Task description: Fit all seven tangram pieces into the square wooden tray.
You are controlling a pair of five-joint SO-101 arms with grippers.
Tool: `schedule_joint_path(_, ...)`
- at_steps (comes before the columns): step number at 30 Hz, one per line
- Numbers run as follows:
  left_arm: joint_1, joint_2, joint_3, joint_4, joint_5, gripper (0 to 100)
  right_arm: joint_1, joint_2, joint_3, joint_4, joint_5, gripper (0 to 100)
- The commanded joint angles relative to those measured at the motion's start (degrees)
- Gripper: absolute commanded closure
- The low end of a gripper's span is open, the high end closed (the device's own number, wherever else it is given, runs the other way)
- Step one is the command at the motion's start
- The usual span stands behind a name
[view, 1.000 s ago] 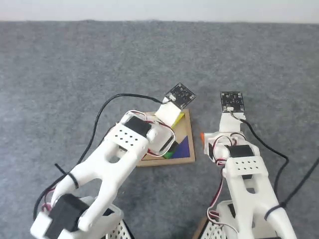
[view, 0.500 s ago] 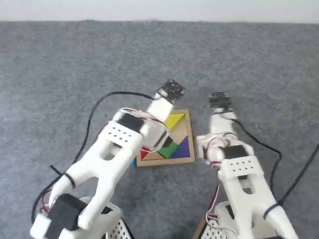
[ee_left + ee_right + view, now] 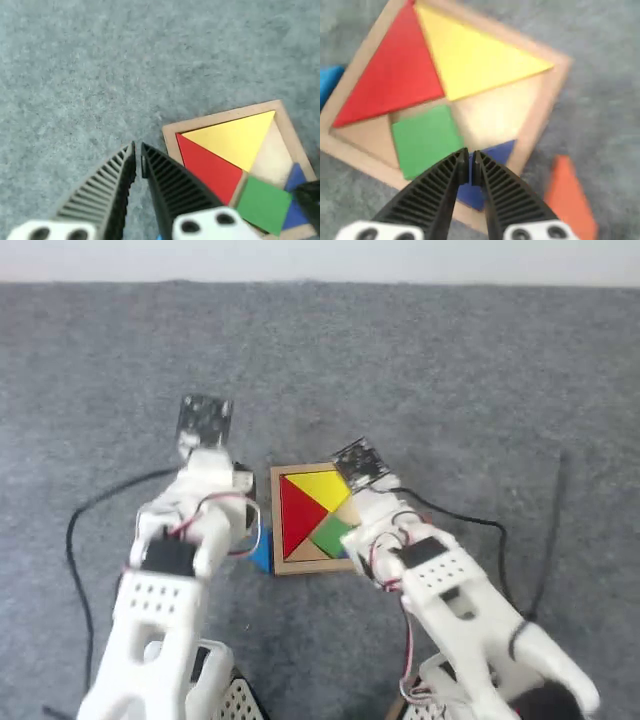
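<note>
The square wooden tray lies between my two arms. Inside it are a red triangle, a yellow triangle and a green square. The right wrist view also has a dark blue piece in the tray, under my shut right gripper. My right arm covers the tray's right side. My left gripper is shut over bare carpet, just off the tray's corner. A light blue piece lies on the carpet against the tray's left side. An orange piece lies outside the tray.
Grey carpet covers the whole table. My left arm stands left of the tray, and cables trail from both arms. The carpet beyond the tray is open.
My left arm has swung off the tray to its left, uncovering the red and yellow triangles. My right arm has moved left over the tray's right side.
</note>
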Motion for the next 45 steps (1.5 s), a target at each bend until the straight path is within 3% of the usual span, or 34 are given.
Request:
schedule_joint_path(1, -0.3, -14.4, 3.6, 3.6, -0.5, 99, -3.0, 12.3, -7.1, -2.7, 0.6, 96.5)
schedule_joint_path(7, -6.2, -22.9, 8.3, 5.6, -0.7, 99, -3.1, 22.5, -17.8, 7.5, 0.4, 96.5)
schedule_joint_path(13, -9.1, -23.3, 10.6, 3.9, -2.0, 99, -2.9, 19.6, -19.1, 12.3, 0.4, 96.5)
schedule_joint_path(24, -9.1, -23.3, 10.9, 3.8, -2.3, 98, 10.2, 6.5, -18.3, 20.4, 1.6, 95.5)
schedule_joint_path(31, -5.2, -22.6, 12.3, 5.6, -7.9, 98, 11.6, 10.0, -18.4, 21.2, 2.6, 78.6)
schedule_joint_path(36, -3.6, -12.0, 10.2, 5.8, -10.0, 96, 12.2, 10.0, -18.2, 21.1, 1.1, 80.5)
schedule_joint_path(45, -0.2, 27.1, -6.3, 7.9, -9.9, 90, 14.7, 10.1, -15.4, 17.4, 1.0, 89.2)
